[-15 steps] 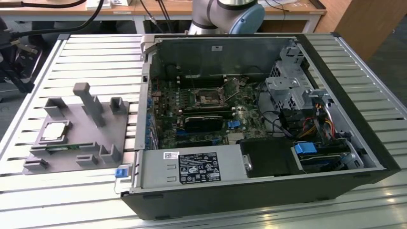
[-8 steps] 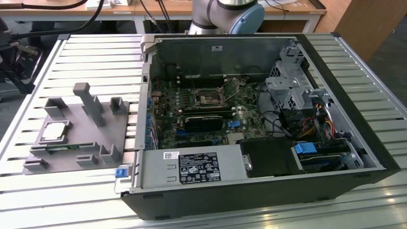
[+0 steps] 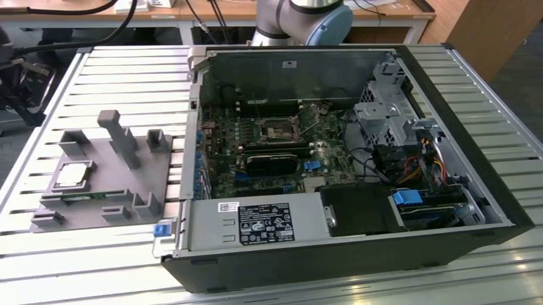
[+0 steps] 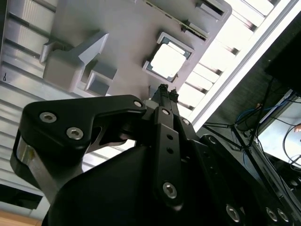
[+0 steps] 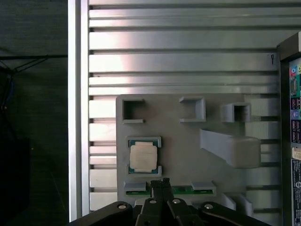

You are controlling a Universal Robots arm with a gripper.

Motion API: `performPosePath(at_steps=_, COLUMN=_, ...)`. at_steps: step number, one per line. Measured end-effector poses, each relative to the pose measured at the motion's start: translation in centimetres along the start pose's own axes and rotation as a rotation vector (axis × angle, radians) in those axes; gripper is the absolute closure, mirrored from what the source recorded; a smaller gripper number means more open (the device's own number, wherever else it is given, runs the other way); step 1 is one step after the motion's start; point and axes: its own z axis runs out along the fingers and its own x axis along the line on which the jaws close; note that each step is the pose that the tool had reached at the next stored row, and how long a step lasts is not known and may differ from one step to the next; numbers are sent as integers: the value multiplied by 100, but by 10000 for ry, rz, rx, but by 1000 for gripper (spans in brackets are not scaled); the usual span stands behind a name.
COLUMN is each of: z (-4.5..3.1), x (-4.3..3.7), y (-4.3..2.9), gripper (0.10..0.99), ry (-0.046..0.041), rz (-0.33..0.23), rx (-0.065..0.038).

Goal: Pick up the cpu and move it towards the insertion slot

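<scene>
First wrist view is showing me the relation that counts. The cpu is sitting flat in its square pocket on the grey fixture, and my claw is hanging high over the chip. The chip is lying well below my fingertips. I am judging that I am about lined up above it but still high over it.

The chip is square, so no long axis is guiding me; its sides are running parallel to the fixture's sides. The green memory stick is lying along the fixture's edge, close to where my tips are showing, and I am taking care not to confuse it with the chip.

In both wrist views my fingers are pressing together tip to tip, and they are gripping nothing.

I am judging that my wrist is pointing more or less straight down, since the fixture is appearing square-on beneath me.

From the exterior view, the fixture is resting at the exterior view's left of the case. The insertion slot is waiting on the board inside the case, well apart from the chip. The arm's grey and blue joint is standing behind the case's far wall.
</scene>
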Motion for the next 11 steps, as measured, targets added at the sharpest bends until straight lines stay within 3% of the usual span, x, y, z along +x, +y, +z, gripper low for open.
performPosePath(at_steps=11, z=34, x=50, y=-3, gripper=980, ry=-1, rz=-1, rx=0)
